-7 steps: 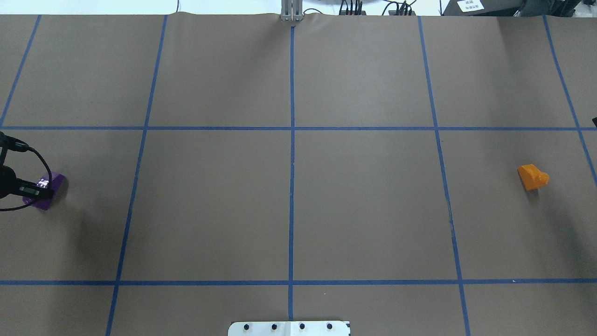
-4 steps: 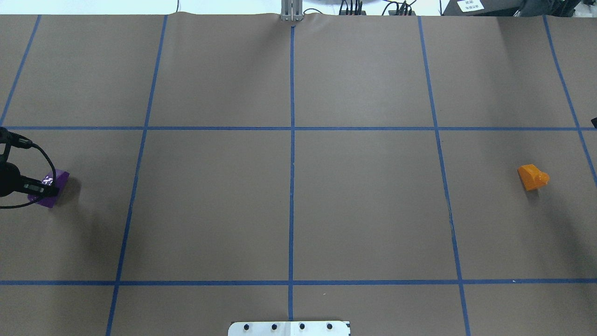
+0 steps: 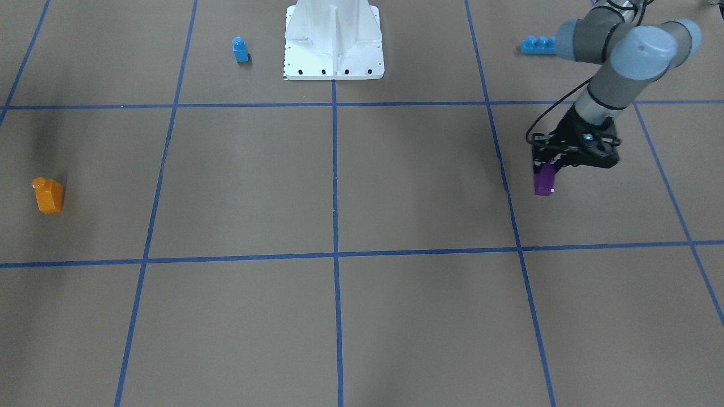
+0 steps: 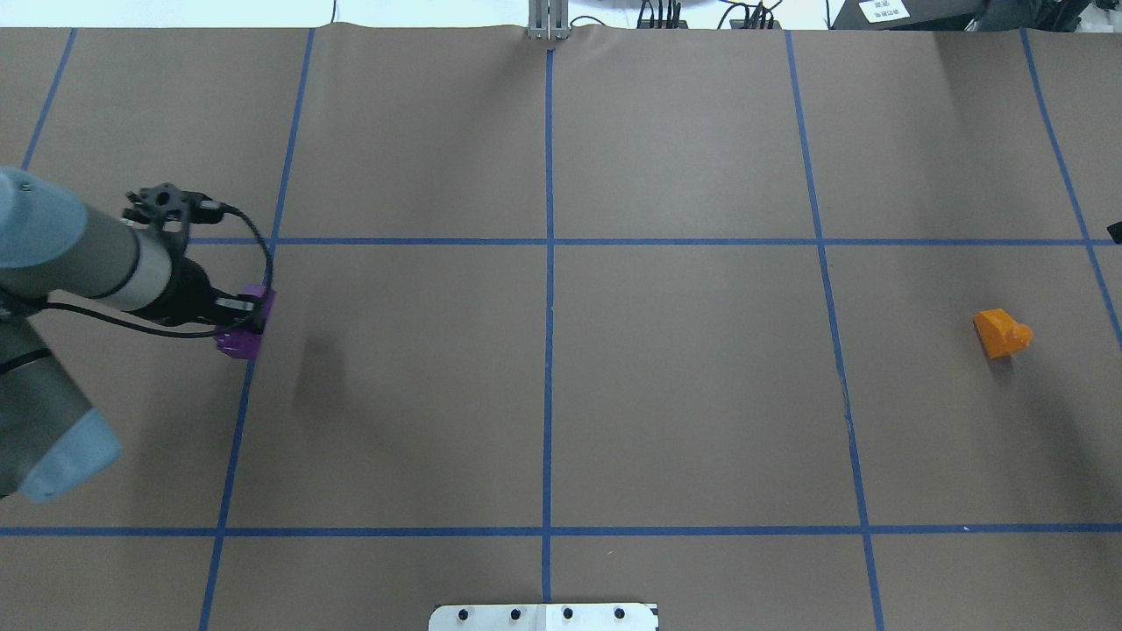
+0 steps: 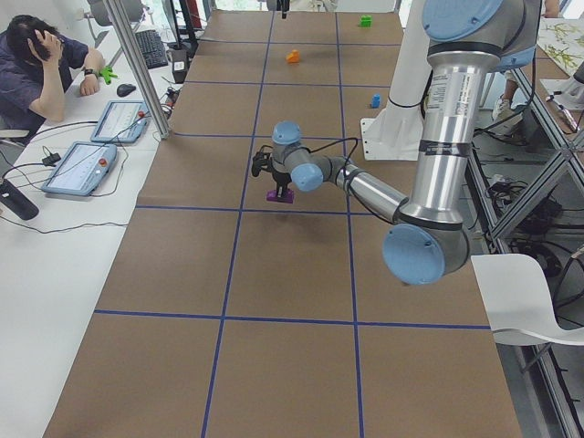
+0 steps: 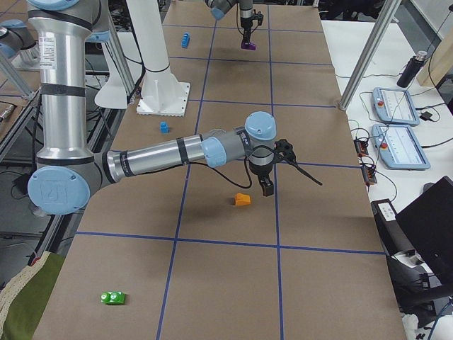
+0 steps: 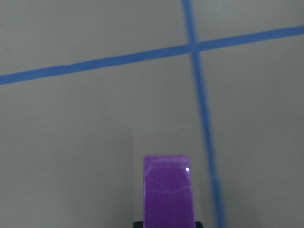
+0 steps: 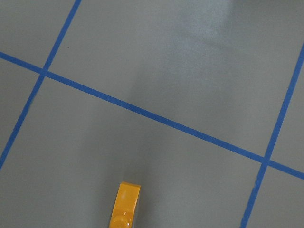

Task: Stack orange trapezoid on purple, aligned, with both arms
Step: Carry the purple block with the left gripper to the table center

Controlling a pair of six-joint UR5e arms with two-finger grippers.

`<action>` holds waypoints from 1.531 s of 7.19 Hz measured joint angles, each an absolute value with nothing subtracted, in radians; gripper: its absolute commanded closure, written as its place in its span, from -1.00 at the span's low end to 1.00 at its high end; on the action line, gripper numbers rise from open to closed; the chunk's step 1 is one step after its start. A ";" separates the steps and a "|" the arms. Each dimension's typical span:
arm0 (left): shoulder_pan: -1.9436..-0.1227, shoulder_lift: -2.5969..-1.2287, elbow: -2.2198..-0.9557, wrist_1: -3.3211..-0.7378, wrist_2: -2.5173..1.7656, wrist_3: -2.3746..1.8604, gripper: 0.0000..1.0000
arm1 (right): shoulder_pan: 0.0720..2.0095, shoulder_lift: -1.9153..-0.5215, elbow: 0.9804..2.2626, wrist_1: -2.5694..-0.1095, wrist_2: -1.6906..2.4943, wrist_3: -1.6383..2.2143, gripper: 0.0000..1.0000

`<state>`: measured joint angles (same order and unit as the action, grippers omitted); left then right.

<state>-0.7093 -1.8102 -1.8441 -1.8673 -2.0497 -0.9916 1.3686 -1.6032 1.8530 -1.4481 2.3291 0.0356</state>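
Arms (image 5: 438, 137) apart: left claw (image 4: 238, 319) clamps the purple block (image 4: 238, 342) over a blue tape line (image 4: 244, 394), wrist pointing down; right claw (image 6: 267, 188) hangs just beside the orange block (image 6: 243, 200) on the table (image 4: 684, 394), open and empty, how wide impossible to judge.

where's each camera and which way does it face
Front-facing: across the table, facing the white base; left arm at view's right, left end effector holding the purple block.
Overhead: behind the base, looking forward and down; left arm at left.
Exterior left: table's end, looking along it; left arm near.
Exterior right: opposite end; right arm near, by the orange trapezoid.
Left wrist: down past the purple block.
Right wrist: down at the orange trapezoid.
Shared: both side views show both blocks.
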 measured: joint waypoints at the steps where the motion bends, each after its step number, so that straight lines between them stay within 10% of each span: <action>1: -0.626 -1.994 -1.821 -1.715 -2.021 -1.093 1.00 | 1.367 -1.603 1.853 -1.448 2.329 0.036 -1.00; 4: -0.468 -2.401 -1.558 -1.578 -1.902 -1.252 1.00 | 1.363 -1.598 1.850 -1.450 2.328 0.037 -1.00; 11: -0.474 -2.516 -1.331 -1.716 -1.843 -1.308 1.00 | 1.359 -1.591 1.848 -1.450 2.327 0.037 -1.00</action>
